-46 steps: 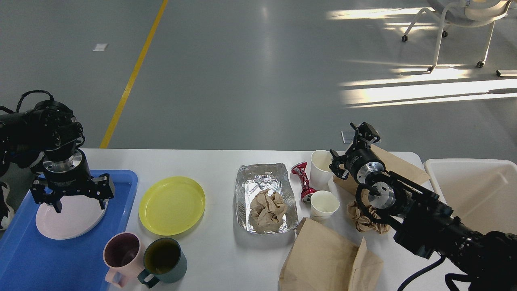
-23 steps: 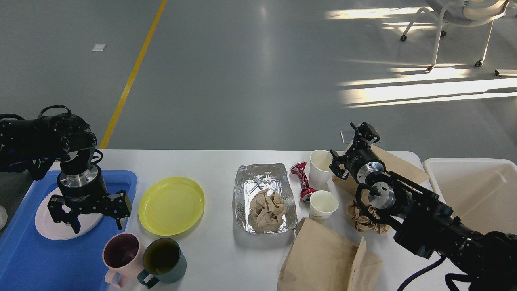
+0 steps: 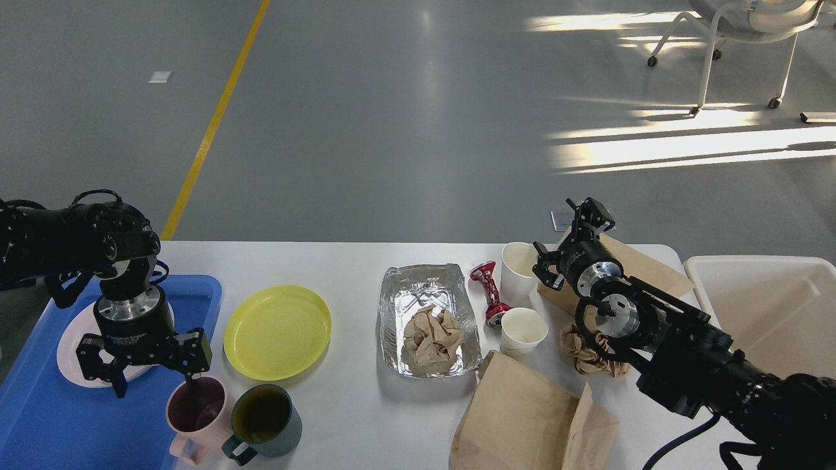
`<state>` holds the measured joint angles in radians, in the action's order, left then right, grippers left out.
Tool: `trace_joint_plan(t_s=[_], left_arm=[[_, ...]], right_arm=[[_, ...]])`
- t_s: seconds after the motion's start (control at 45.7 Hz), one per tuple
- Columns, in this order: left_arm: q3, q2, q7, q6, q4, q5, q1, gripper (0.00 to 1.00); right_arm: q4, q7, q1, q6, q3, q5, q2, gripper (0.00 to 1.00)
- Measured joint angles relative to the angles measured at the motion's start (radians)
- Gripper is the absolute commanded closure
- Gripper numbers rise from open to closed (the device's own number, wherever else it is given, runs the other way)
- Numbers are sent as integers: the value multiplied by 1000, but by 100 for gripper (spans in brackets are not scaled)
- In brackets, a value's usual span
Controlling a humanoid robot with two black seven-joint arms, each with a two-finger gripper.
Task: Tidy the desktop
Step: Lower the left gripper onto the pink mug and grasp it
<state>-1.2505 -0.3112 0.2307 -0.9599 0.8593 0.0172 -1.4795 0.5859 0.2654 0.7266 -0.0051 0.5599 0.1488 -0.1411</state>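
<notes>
The white desktop (image 3: 353, 261) carries dishes on the left and litter on the right. My left gripper (image 3: 154, 384) hangs open at the blue tray's right edge. Its right fingertip (image 3: 190, 385) is above the pink mug (image 3: 193, 410). Its left fingertip stands over the tray by the white plate (image 3: 72, 339). A dark green mug (image 3: 264, 418) and a yellow plate (image 3: 277, 331) are close by. My right gripper (image 3: 565, 239) is open and empty, just right of a white paper cup (image 3: 516, 271), above a brown paper bag (image 3: 643, 264).
The blue tray (image 3: 46, 418) sits at the left edge. A foil tray (image 3: 398, 294) holds crumpled brown paper. A crushed red can (image 3: 488, 290), a second paper cup (image 3: 524, 331), a paper ball (image 3: 588, 356), another brown bag (image 3: 529, 418) and an off-white bin (image 3: 771, 307) are on the right.
My left gripper has moved from over the white plate towards the front right and lower, to the pink mug's rim. The right arm has not moved.
</notes>
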Motion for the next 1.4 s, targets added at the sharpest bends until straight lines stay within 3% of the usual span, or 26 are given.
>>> trace_joint_plan(t_s=[0.503,0.657,0.941,1.204,1.292,1.401], left_arm=[[28,23,-1,0,-52,5,61,32],[38,50,-2,0,-74,5,80,51],[49,56,-2,0,-84,4,92,63],[49,57,-1,0,-85,6,98,80],[48,57,-1,0,-85,6,99,93],[47,57,1,0,-85,16,99,96]], right_arm=[[0,0,0,-1,0,0,0,0],[0,0,0,-1,0,0,0,0],[0,0,0,-1,0,0,0,0],[0,0,0,0,0,0,0,0],[0,0,0,0,0,0,0,0],[0,0,0,0,0,0,0,0]])
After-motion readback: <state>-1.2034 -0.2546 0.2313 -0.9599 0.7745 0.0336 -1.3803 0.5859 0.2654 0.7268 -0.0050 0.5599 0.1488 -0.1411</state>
